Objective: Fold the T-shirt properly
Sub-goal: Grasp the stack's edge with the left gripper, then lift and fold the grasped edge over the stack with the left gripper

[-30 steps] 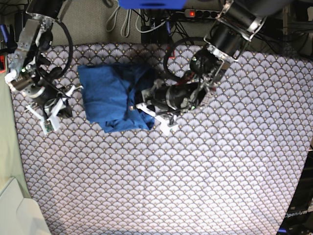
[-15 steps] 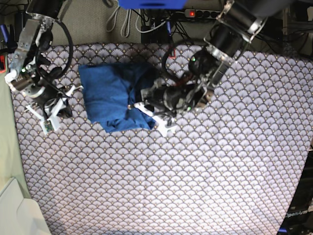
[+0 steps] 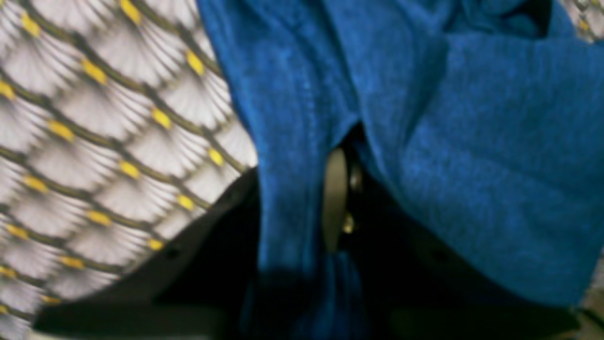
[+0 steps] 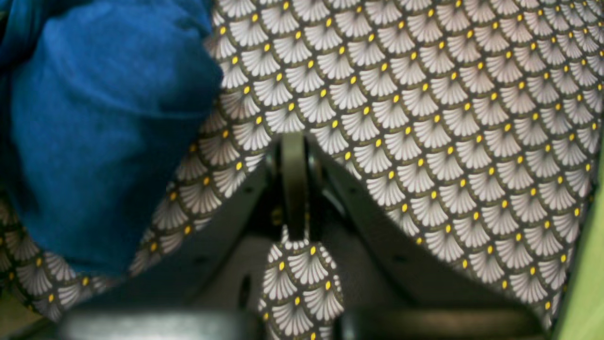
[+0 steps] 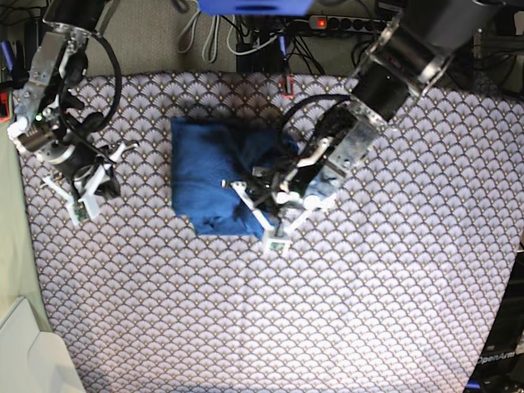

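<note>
**Shirt bunched at upper middle, left claw pinching its edge**

From the base view I see the bench under its fan-patterned cloth, with wide open room across the whole lower half and right side. Its far edge runs beside cables and a power strip; a pale green strip borders its near-left edge.

The shirt lies as a folded blue bundle in the upper middle, well clear of every bench edge. Its left edge is fairly straight; its lower right corner is rumpled where the left arm meets it.

My left claw sits at that right side of the shirt. In the left wrist view, its jaws are nearly together with a fold of blue fabric pinched between them.

My right claw rests near the bench's left edge, apart from the shirt, jaws fully together on nothing, with only patterned cloth beneath.
</note>
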Motion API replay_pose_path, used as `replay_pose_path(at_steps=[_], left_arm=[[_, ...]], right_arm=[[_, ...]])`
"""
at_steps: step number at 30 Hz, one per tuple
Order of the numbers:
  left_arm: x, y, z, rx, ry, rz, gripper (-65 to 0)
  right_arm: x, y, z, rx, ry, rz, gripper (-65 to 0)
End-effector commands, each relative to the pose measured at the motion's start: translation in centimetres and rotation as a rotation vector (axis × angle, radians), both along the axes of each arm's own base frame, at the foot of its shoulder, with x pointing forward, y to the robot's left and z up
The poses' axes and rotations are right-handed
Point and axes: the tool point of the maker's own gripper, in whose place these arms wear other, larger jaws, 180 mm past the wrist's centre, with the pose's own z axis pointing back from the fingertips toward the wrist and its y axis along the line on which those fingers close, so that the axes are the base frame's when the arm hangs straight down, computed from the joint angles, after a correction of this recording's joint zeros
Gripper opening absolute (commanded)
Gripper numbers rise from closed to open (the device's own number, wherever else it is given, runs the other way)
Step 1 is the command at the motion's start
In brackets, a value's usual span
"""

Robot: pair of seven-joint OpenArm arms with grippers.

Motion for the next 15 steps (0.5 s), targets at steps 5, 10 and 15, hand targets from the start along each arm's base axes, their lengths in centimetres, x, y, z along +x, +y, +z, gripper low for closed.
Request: replay_pose_path(at_steps=[5,10,15], left_arm=[[1.6,-1.3,0.4,0.183,-0.118,-0.144,-64.8],[2.6,-0.5,-0.6,0.369,-0.177,-0.235,-64.8],[3.5,-1.0,0.0,0.475,-0.264,-0.315,-64.8]], right_arm=[[0.8,-0.8,1.6,-0.022,-0.056,0.008,-65.0],[1.3,-2.6,2.5,-0.043,-0.077,-0.032,-65.0],[0.9,-5.4,3.3,-0.050,-0.099,-0.115,-65.0]])
